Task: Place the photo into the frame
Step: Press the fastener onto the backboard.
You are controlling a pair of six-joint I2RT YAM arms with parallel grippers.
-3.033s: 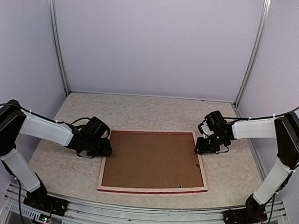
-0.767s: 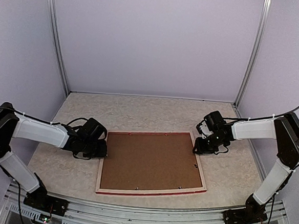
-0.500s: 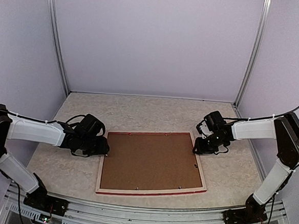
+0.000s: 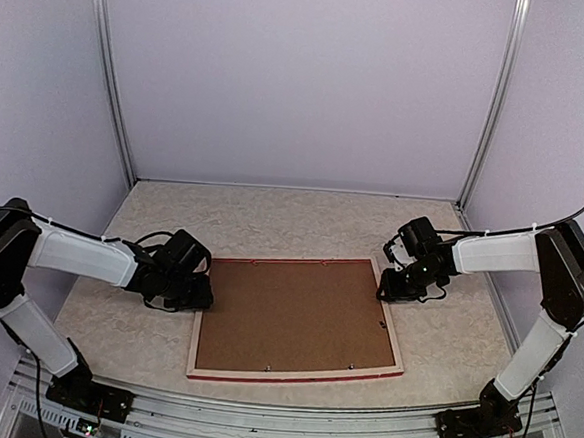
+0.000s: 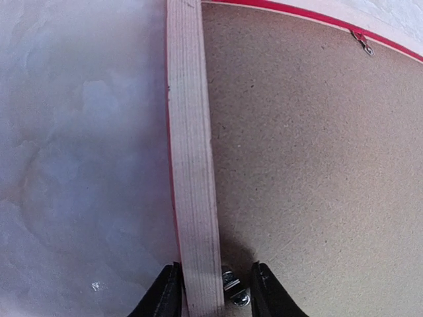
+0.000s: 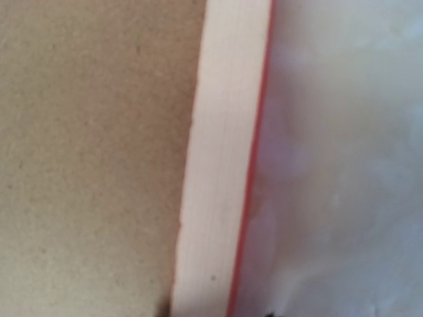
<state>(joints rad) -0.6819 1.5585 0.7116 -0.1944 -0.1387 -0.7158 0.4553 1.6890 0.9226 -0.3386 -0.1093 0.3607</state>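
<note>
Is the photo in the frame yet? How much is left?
Looks done: the plain brown backing board already fills the pale-wood, red-edged frame, lying face down. In hand: the left gripper straddles its left rail; the right gripper sits at the right rail. Left: I can't see the photo, so checking it's inside, maybe turning the frame over.

Pale marbled table; a brown board lies flat near its middle, small metal clips at its near edge; lilac walls; metal posts behind.

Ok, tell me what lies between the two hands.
The frame, brown backing board up, spans from left hand to right hand, seen in the top view.
</note>
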